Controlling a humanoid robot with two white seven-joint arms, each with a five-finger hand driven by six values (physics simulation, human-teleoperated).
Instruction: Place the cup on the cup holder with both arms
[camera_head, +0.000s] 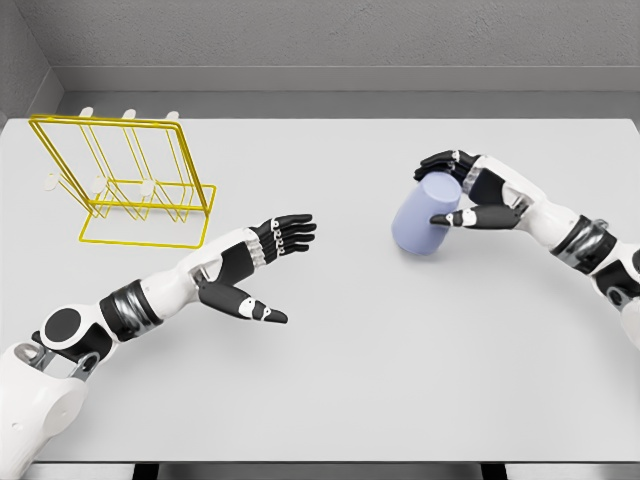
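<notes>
Lavender cup (424, 215) gripped — right robot hand (462, 190), yellow rack (125, 180) apart

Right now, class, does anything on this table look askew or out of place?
Only the cup: it leans instead of standing upright, gripped by the right hand. The yellow cup holder stands across the table with nothing on it. The left hand is open.

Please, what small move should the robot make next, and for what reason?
Probably the right hand should lift the cup and carry it left toward the open left hand. The right hand's fingers already wrap around the lavender cup on the table, while the yellow cup holder stands far off at the left rear, nearer the left arm.
</notes>
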